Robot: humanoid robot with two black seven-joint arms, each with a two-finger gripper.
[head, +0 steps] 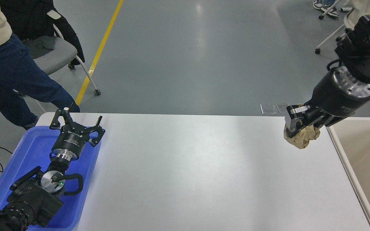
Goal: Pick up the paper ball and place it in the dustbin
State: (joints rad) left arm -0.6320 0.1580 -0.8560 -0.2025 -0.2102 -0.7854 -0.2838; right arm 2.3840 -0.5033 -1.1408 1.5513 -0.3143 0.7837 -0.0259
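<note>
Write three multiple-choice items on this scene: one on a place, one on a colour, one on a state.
1. Where is the dustbin?
A. at the table's right edge
B. on the blue tray
C. at the table's middle

2. What colour is the tray under the left gripper?
A. red
B. blue
C. green

3. What is the paper ball's state?
A. lying on the table
B. inside the dustbin
C. held in the right gripper

Key: 1 A, the beige tub sits at the picture's right edge; 2 B, the tray is blue; 3 C, the fingers clamp the ball.
</note>
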